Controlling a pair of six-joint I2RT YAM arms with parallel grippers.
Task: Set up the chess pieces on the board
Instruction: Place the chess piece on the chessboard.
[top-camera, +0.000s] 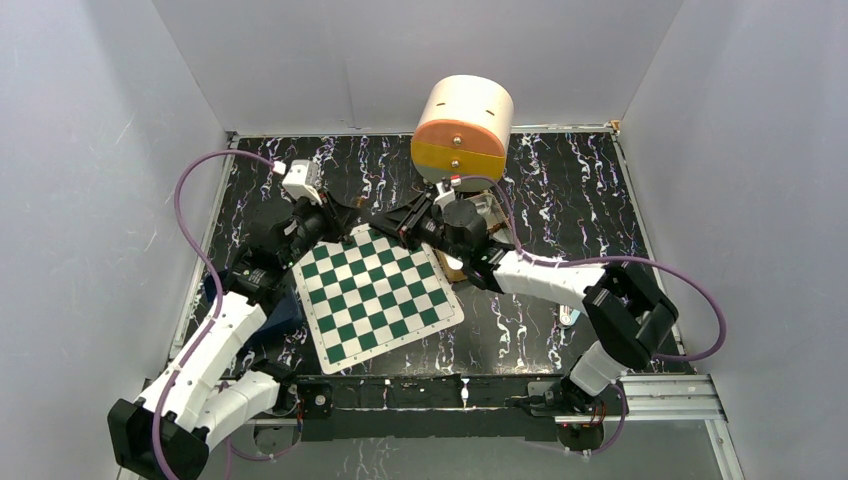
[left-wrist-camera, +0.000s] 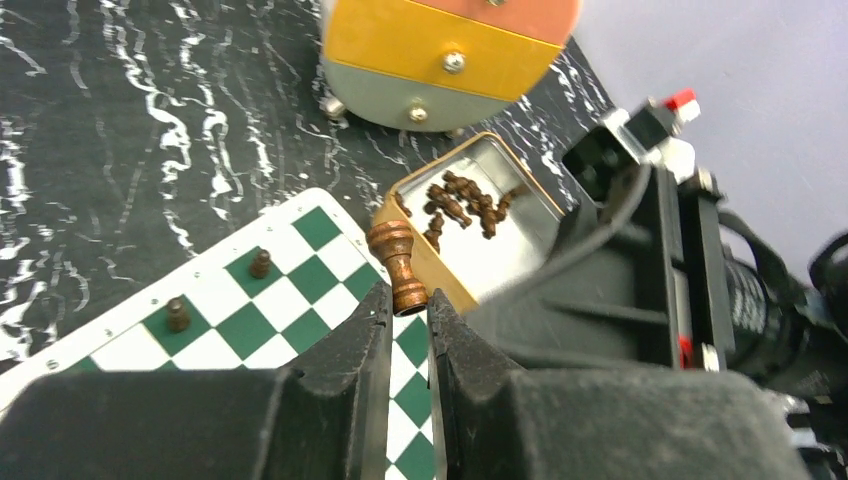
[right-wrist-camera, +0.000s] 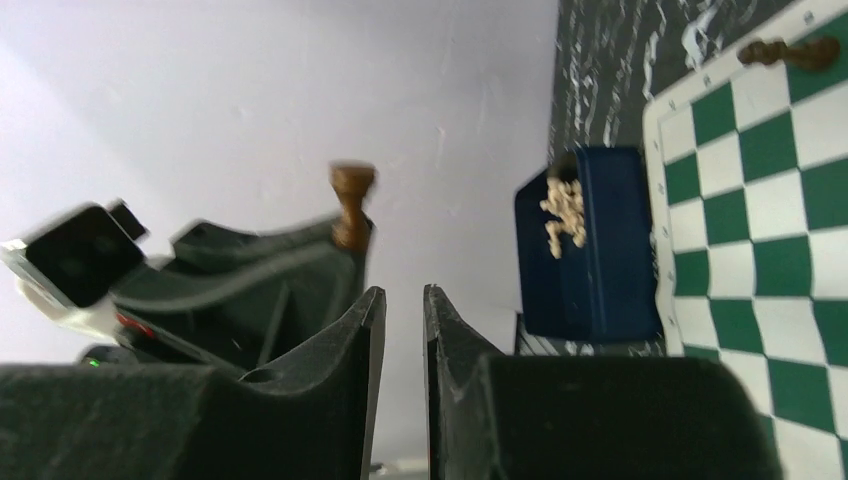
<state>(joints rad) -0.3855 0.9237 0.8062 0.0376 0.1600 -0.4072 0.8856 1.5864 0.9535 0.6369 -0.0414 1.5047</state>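
The green-and-white board lies between my arms. My left gripper is shut on the end of one brown chess piece, which it holds in the air above the board's far corner. Two small dark chess pieces stand on edge squares. More dark pieces lie in the tan tray beyond the board. My right gripper faces the left one, its jaws a narrow gap apart with nothing between them. The right wrist view shows the held piece at the left gripper's tip.
A round orange-and-yellow drawer unit stands at the back, just behind the tray. A dark blue box with pale pieces sits off the board's left side, under my left arm. Both grippers crowd the board's far corner.
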